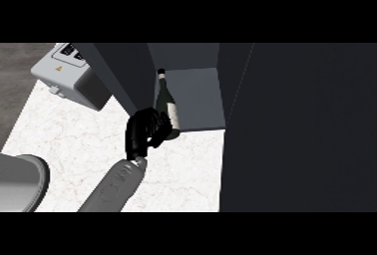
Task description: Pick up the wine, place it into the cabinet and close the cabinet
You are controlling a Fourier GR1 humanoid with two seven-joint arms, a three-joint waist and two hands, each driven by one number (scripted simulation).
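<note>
A dark wine bottle (165, 97) with a pale label stands in the open cabinet, at the left front corner of its grey shelf (199, 99); the neck points to the far side. My left hand (145, 132) is shut on the bottle's lower part, its black fingers curled round the base, which they partly hide. The grey forearm comes in from the lower edge, left of centre. My right hand does not show.
A large dark cabinet panel (302, 129) fills the right half of the view. A dark cabinet wall (117, 74) rises just left of the bottle. A grey boxy appliance (70, 74) stands at the back left. A grey round vessel (18, 182) sits at the lower left on the white marble counter (74, 129).
</note>
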